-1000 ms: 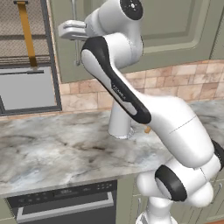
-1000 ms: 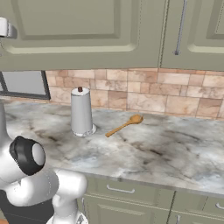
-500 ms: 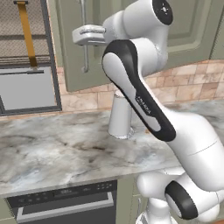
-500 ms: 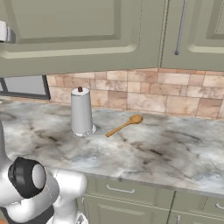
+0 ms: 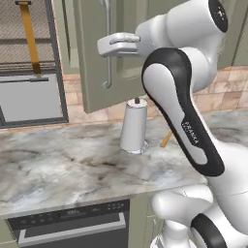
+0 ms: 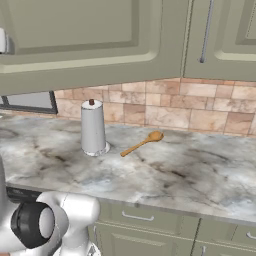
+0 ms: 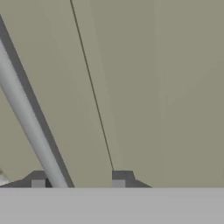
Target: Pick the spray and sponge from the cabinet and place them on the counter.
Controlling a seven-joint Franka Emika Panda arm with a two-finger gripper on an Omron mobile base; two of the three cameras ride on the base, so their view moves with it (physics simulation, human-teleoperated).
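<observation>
With the gripper [image 5: 103,47] standing part-open around the handle [image 5: 107,68] at the upper left, not clamped on it, the ajar cabinet door [image 5: 92,92] should be swung wider along its arc, so that spray and sponge, hidden behind it, can be reached.

Metal bar handle [image 7: 30,124] between parted fingers [image 7: 38,180]; olive cabinet [image 7: 153,87] door (close up)

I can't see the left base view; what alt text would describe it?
A white robot arm reaches its tool to the metal bar handle of an olive-green cabinet door that stands ajar. Below, a white paper-towel roll stands on the marble counter.
</observation>
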